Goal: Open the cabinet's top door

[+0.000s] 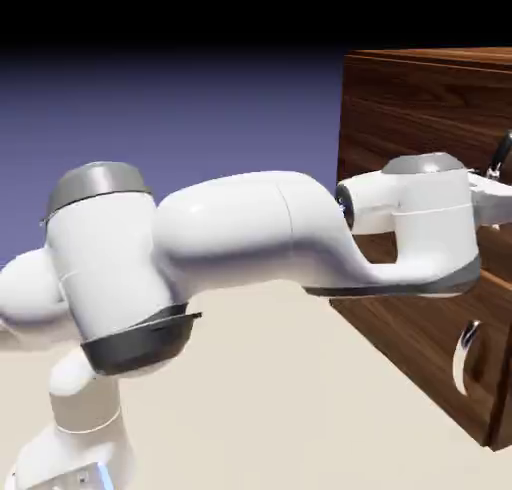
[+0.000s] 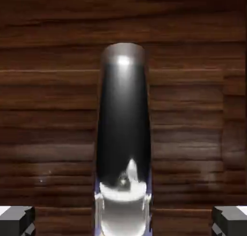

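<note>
The dark walnut cabinet point(image 1: 430, 58) fills the exterior view's right side. Its top door point(image 1: 420, 113) looks flush with the cabinet front, and only a bit of its chrome handle point(image 1: 497, 156) shows near the right edge. My hand point(image 1: 488, 193) is at that handle, with its fingers cut off by the picture's edge. In the hand view the handle point(image 2: 123, 134) stands upright and large against the door's wood point(image 2: 48, 110). My gripper point(image 2: 123, 221) is open. Its fingertips point(image 2: 17, 220) sit far apart at the bottom corners, the handle between them and untouched.
The lower panel point(image 1: 410, 343) with its own curved silver handle point(image 1: 464, 356) sits below my forearm point(image 1: 260, 228). The beige table point(image 1: 280, 408) runs up to the cabinet's foot.
</note>
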`<state>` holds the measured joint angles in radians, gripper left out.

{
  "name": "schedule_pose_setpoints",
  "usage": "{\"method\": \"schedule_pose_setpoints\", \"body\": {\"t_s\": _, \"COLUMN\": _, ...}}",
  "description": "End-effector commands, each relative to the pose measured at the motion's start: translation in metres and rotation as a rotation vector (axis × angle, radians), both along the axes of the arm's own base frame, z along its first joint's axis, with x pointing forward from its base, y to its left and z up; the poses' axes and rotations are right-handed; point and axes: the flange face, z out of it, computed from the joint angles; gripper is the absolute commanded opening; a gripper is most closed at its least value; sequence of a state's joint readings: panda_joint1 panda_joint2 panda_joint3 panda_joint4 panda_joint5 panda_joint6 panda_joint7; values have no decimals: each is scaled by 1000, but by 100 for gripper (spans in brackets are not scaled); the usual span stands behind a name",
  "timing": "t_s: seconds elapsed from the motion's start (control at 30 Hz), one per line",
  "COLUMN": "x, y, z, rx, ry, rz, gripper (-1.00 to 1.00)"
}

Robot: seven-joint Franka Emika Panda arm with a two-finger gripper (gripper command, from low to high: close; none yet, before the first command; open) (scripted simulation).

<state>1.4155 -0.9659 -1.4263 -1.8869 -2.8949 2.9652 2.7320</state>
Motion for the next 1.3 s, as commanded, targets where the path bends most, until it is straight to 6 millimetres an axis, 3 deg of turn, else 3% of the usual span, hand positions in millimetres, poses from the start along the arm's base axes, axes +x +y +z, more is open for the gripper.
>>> {"method": "schedule_pose_setpoints", "body": {"t_s": 0.0, "x": -8, "y": 2, "z": 0, "rx": 0, "ry": 0, "rz": -15, "gripper": -100}}
{"method": "schedule_pose_setpoints", "body": {"t_s": 0.77, "x": -160, "y": 72, "z": 0, "rx": -1, "ry": 0, "rz": -332, "gripper": -100}}
{"method": "schedule_pose_setpoints", "body": {"t_s": 1.27, "x": -261, "y": 160, "z": 0, "rx": 0, "ry": 0, "rz": -583, "gripper": -100}}
